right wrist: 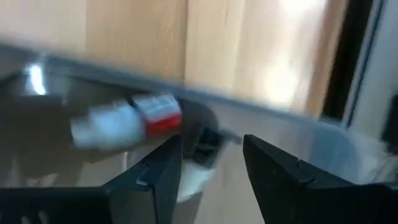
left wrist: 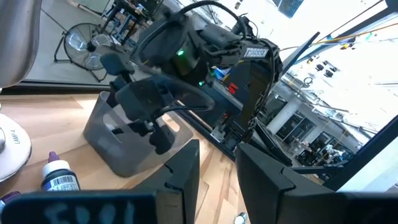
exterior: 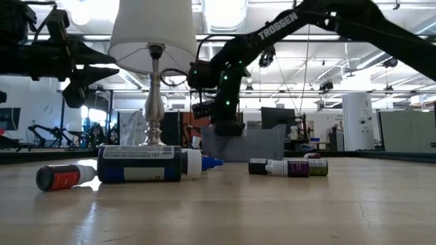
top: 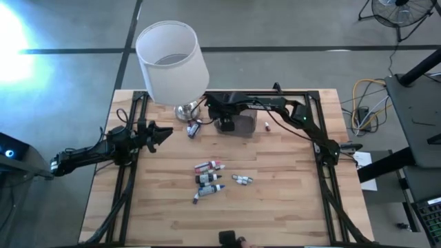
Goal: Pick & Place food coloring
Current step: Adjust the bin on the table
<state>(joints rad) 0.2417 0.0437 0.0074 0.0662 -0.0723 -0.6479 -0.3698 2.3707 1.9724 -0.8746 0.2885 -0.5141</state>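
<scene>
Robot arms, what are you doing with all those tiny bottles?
The right gripper hangs open over the grey plastic box at the back of the table, with a red-labelled bottle just beyond its fingers in the box. The left gripper waits at the left side, holding nothing. More food coloring bottles lie in the middle, near a white lamp.

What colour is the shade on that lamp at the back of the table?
White. The lamp shade shows best in the high view, standing at the table's far edge.

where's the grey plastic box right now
From above, the grey box sits at the table's far edge, right of the lamp, with the right gripper over it.
</scene>
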